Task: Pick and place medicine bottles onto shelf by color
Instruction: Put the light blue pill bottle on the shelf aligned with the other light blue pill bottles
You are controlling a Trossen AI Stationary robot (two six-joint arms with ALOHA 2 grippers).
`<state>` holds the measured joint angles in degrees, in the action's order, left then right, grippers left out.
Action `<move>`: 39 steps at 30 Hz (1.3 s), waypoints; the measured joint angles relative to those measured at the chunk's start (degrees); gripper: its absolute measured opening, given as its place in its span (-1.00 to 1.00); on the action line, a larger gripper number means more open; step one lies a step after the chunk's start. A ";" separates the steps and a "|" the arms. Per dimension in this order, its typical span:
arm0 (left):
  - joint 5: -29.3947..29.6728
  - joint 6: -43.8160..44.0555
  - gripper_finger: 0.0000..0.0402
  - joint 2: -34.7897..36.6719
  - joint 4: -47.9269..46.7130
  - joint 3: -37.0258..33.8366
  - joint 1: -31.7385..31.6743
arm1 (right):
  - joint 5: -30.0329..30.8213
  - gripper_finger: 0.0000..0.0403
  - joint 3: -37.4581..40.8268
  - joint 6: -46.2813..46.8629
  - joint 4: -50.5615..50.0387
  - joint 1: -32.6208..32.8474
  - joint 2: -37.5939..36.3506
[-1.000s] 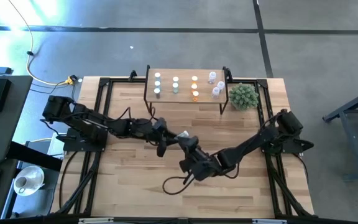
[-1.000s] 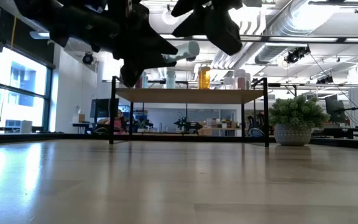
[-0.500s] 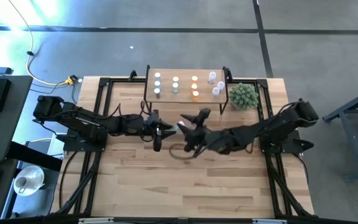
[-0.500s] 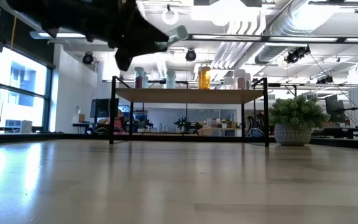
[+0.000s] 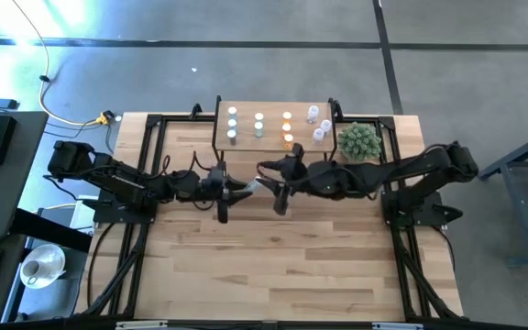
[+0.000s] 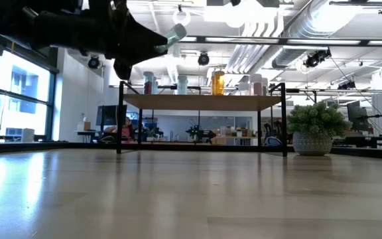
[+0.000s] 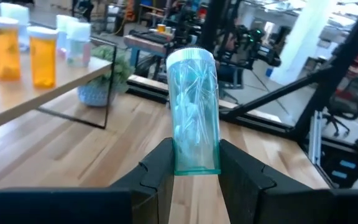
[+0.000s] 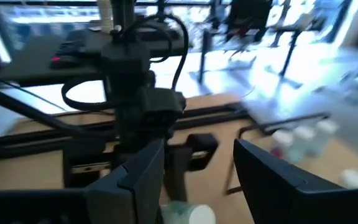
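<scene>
1. Now your left gripper point(image 7: 194, 167) is clamped on a light blue bottle point(image 7: 193, 112), cap forward, so it can stand upright later.
2. It hangs above the table point(image 5: 273, 266); the shelf point(image 5: 271, 145) lies at its one o'clock.
3. Your right gripper point(image 5: 282, 182), jaws apart and empty, waits at the bottle's three o'clock, near the shelf's front edge.

low view: left arm point(image 6: 71, 30) cut off top | right wrist: bottles point(image 8: 300, 140) blurred
</scene>
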<state>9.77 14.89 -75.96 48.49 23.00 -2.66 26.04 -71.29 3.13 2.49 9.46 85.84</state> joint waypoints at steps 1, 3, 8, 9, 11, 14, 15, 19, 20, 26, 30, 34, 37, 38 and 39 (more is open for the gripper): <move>-0.50 -0.65 -0.51 0.00 0.05 -0.01 0.00 | -1.82 -0.08 0.00 1.91 -0.58 -0.74 0.00; -1.52 -1.86 -0.51 0.00 0.71 -0.04 0.00 | -5.39 -0.08 0.00 4.94 -1.96 -2.14 0.00; -3.65 -2.51 -0.51 0.00 1.99 -0.04 0.11 | -11.16 -0.08 0.00 7.42 -5.05 -4.37 0.00; -3.74 -2.51 -0.51 0.00 2.11 -0.04 0.11 | -11.56 -0.08 0.00 7.46 -5.52 -4.52 0.00; -3.75 -2.37 -0.51 0.00 2.12 -0.04 0.11 | -12.10 -0.08 0.00 8.01 -6.18 -4.68 0.00; -3.89 -1.68 -0.52 0.00 2.12 -0.04 0.11 | -14.54 -0.08 0.00 9.54 -6.97 -4.68 0.00; -4.24 -1.62 -0.52 0.00 2.13 -0.04 0.11 | -15.14 -0.08 0.00 9.87 -7.13 -4.68 0.00; -4.64 -1.59 -0.52 0.00 2.88 -0.04 0.15 | -15.37 -0.08 0.00 9.91 -7.59 -4.66 0.00; -4.64 -1.60 -0.52 0.00 2.91 -0.04 0.15 | -15.38 -0.08 0.00 9.93 -7.59 -4.66 0.00; -4.79 -1.60 -0.52 0.00 2.91 -0.04 0.22 | -15.45 -0.08 0.00 11.02 -7.88 -4.66 1.84; -5.26 -1.60 -0.52 0.00 2.87 -0.04 0.22 | -15.54 -0.08 0.00 11.42 -8.00 -4.66 3.27; -5.71 -1.60 -0.52 0.00 3.21 -0.03 0.24 | -15.54 -0.08 0.00 11.44 -8.09 -4.66 3.91; -5.71 -1.59 -0.52 0.00 3.44 -0.04 0.24 | -15.54 -0.08 0.00 11.44 -8.03 -4.66 3.89; -5.71 -1.59 -0.52 0.00 3.44 -0.02 0.24 | -15.54 -0.08 0.00 11.44 -8.07 -4.66 3.89; -5.71 -1.60 -0.52 0.00 3.45 -0.03 0.24 | -15.54 -0.08 0.00 11.44 -8.07 -4.65 3.89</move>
<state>4.05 13.29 -75.96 51.93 22.98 -2.42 10.50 -71.29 14.57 -5.58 4.81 89.73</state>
